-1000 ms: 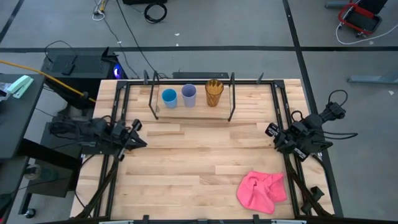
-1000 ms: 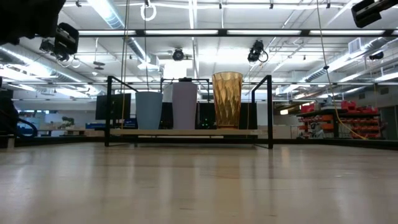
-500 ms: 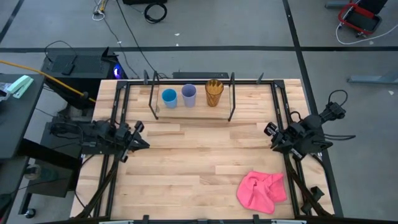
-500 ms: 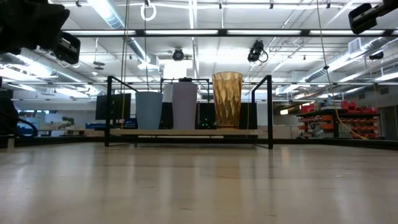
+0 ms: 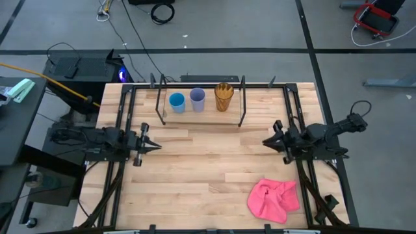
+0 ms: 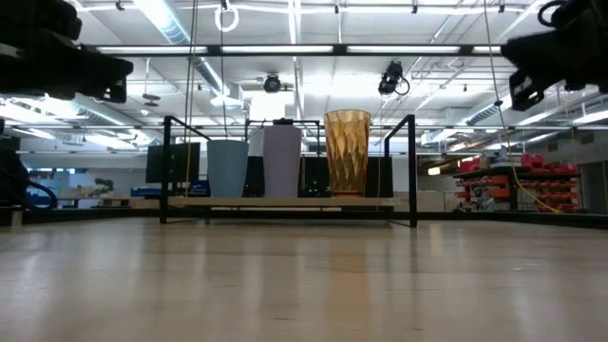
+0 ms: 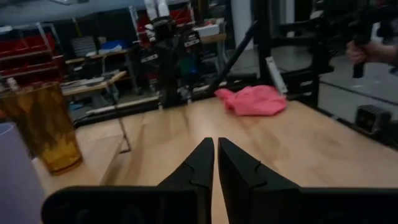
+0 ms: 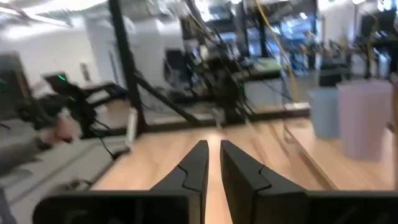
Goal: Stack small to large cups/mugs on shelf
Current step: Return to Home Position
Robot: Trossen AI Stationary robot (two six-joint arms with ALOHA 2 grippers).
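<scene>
Three cups stand upright on their bases in a row on the shelf's wood board (image 5: 208, 112) at the table's far middle. The blue one (image 5: 177, 102) is at the left, the lavender one (image 5: 197, 99) in the middle and the amber one (image 5: 223, 96) at the right. The low view shows them too: blue (image 6: 228, 169), lavender (image 6: 282, 161), amber (image 6: 348, 152). My left gripper (image 5: 156, 145) is shut and empty above the table's left part, pointing right. My right gripper (image 5: 265, 141) is slightly open and empty above the right part, pointing left. Both are nearer than the shelf.
A crumpled pink cloth (image 5: 273, 198) lies near the table's near right corner. It also shows in the left wrist view (image 7: 252, 99). Black frame rails run along the table's left and right sides. Bare wood lies between the two grippers. A person's hand (image 7: 357, 53) shows beyond the table.
Both grippers have swung inward and come lower. My left gripper has gone toward the table's right and now points level to the right. My right gripper has gone toward the table's left and now points left. The cups have stayed where they were.
</scene>
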